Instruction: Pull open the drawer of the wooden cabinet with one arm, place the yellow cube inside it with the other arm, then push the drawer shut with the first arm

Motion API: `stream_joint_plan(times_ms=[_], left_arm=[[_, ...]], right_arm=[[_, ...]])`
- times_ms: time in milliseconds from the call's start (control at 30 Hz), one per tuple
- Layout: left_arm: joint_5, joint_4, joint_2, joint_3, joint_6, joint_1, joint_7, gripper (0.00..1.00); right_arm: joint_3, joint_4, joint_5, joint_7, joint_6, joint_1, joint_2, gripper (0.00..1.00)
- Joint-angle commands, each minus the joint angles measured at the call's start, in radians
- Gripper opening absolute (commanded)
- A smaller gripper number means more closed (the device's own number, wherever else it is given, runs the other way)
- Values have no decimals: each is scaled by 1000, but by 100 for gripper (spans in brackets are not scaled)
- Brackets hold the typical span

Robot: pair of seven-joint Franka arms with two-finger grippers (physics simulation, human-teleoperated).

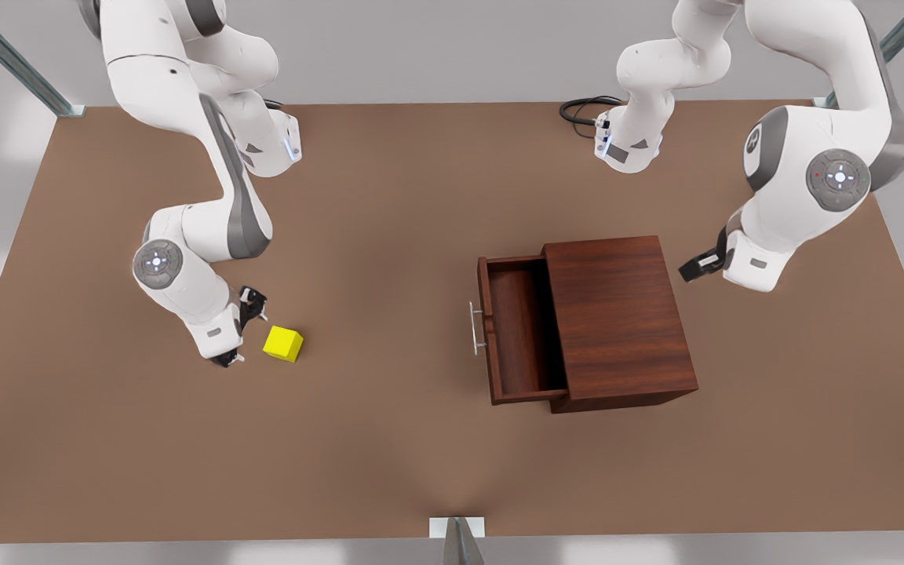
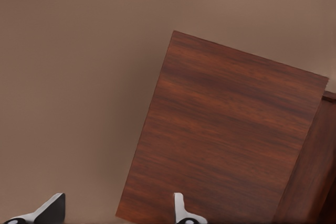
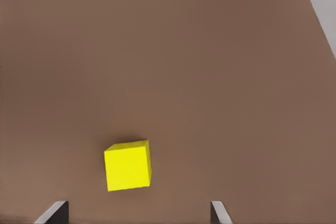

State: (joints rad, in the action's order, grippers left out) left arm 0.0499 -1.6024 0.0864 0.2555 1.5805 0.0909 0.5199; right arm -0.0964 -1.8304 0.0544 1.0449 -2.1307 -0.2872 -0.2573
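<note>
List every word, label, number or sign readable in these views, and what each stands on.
None can be read: the wooden cabinet, its open drawer, the yellow cube and the table bear no text. Small marks on the arm by the cabinet are too small to read.

Wooden cabinet (image 1: 617, 314): dark reddish-brown wood grain, smooth, faint satin sheen. Drawer (image 1: 516, 329): same wood, with a thin silver metal bar handle (image 1: 474, 328). Yellow cube (image 1: 283, 344): plain, smooth, matt. Table (image 1: 389, 455): uniform matt brown.
</note>
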Motion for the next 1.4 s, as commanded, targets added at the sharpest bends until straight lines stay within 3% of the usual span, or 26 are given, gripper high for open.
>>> stream_joint_plan(times_ms=[0, 533, 1367], left_arm=[[-19, 18, 9, 1, 10, 3, -417, 100], [-18, 4, 6, 4, 10, 1, -409, 100], [-15, 1, 4, 7, 12, -3, -403, 100]], right_arm=[[0, -33, 4, 385, -106, -3, 0, 100], [1, -153, 16, 238, -213, -14, -95, 100], [0, -191, 93, 155, -353, -9, -223, 100]])
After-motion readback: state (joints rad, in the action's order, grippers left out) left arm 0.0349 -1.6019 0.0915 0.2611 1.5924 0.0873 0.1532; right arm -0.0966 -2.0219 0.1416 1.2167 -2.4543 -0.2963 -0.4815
